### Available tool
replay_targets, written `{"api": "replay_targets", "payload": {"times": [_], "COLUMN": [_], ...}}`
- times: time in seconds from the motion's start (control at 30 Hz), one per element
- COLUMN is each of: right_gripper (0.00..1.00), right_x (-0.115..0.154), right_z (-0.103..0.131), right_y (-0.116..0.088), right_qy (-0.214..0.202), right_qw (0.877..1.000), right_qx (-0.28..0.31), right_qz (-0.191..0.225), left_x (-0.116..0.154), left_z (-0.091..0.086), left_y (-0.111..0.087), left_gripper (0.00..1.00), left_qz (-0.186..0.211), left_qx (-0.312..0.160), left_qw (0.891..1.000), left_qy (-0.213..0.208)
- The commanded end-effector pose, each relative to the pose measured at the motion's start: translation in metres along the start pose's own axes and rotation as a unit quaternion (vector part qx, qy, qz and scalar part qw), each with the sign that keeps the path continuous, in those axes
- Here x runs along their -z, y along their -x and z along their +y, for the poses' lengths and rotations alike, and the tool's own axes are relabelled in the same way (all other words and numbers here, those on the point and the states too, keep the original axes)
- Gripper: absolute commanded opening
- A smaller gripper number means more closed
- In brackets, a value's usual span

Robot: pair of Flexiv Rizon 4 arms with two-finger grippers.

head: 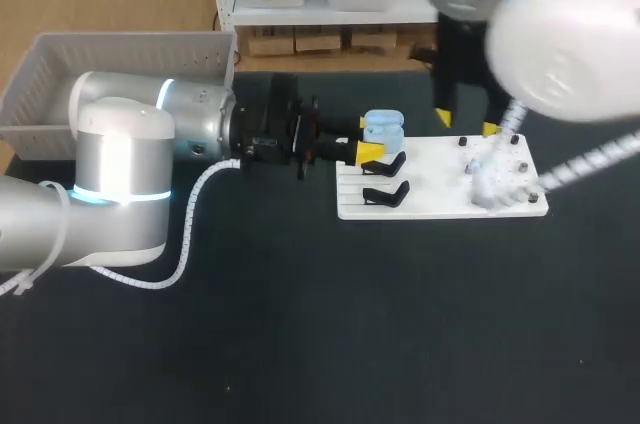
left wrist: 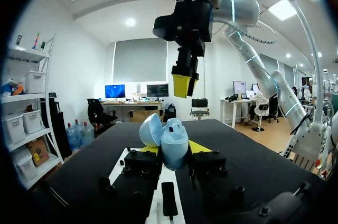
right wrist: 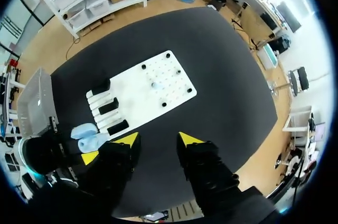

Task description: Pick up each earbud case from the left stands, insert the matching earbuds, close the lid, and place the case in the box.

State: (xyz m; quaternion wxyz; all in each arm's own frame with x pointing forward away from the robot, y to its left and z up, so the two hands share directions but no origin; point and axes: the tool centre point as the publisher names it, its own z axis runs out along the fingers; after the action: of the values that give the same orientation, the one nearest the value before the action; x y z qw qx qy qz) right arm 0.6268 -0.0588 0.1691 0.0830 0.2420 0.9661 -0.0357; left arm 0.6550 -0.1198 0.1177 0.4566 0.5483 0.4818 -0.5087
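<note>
- Head view showed the left gripper (head: 372,147) closed on a light-blue earbud case (head: 383,129), its yellow tips pressing the case from two sides.
- It held the case just off the far left corner of the white board (head: 440,199), clear of the black stands (head: 386,194) along that board's left edge. That probably left the case open to an approach from above.
- Left wrist view had the lid (left wrist: 150,129) tipped open and the case mouth facing up, which suits loading the other earbud next.
- The right gripper (right wrist: 158,139) hung above the board's far edge with its fingers spread and nothing between them, likely poised to fetch an earbud.
- A small pale piece near the board's middle may have been an earbud (right wrist: 154,84); it was too small to be sure.
- The grey box (head: 130,49) sat at the far left corner of the bench (head: 300,324), well apart from the case, so the drop-off was not yet due.
- An earbud in the case's well could be made out, so I judged the task to be at the insertion step.
</note>
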Motion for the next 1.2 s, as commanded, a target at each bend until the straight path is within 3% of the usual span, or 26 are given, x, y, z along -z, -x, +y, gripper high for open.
{"api": "replay_targets", "payload": {"times": [0.03,0.13,0.23,0.57,0.8,1.2], "right_gripper": [0.49,0.58,0.60,0.56,0.62,0.45], "right_x": [-0.017,-0.029,-0.042,-0.096,-0.127,-0.147], "right_z": [-0.014,-0.012,-0.007,0.000,-0.004,-0.001], "right_y": [0.013,0.022,0.029,0.049,0.056,0.054], "right_qy": [0.112,0.123,0.135,0.133,0.115,0.109], "right_qw": [0.994,0.992,0.990,0.990,0.991,0.990], "right_qx": [0.012,0.022,0.032,0.054,0.058,0.079], "right_qz": [0.007,0.014,0.020,0.013,0.026,0.030], "left_x": [0.000,0.000,0.000,0.000,0.000,0.000], "left_z": [0.000,0.000,0.000,0.000,0.000,0.000], "left_y": [-0.001,-0.001,-0.001,-0.001,-0.001,-0.001], "left_gripper": [0.00,0.00,0.00,0.00,0.00,0.00], "left_qz": [0.000,0.000,0.000,0.000,0.000,0.000], "left_qx": [-0.001,-0.001,-0.001,-0.001,-0.001,-0.001], "left_qw": [1.000,1.000,1.000,1.000,1.000,1.000], "left_qy": [0.001,0.001,0.001,0.001,0.001,0.001]}}
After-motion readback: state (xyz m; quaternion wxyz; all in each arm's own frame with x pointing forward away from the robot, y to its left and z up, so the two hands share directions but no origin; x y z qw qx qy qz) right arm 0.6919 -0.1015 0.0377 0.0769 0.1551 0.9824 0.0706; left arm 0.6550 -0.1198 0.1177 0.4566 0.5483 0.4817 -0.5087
